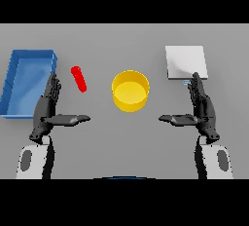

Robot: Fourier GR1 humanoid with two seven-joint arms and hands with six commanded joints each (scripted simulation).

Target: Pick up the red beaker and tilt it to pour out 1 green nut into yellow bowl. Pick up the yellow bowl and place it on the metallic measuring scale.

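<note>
The red beaker (78,79) is a narrow red tube standing on the table left of centre. The yellow bowl (130,90) stands at the middle, its inside showing nothing but yellow. A flat metallic scale (186,62) lies at the back right. My left hand (47,109) is open, fingers straight and thumb pointing inward, just left of and nearer than the beaker, not touching it. My right hand (203,107) is open in the same pose, right of the bowl, its fingertips at the scale's near edge. No green nut is visible.
A blue tray (14,86) with raised walls sits at the far left, right beside my left hand.
</note>
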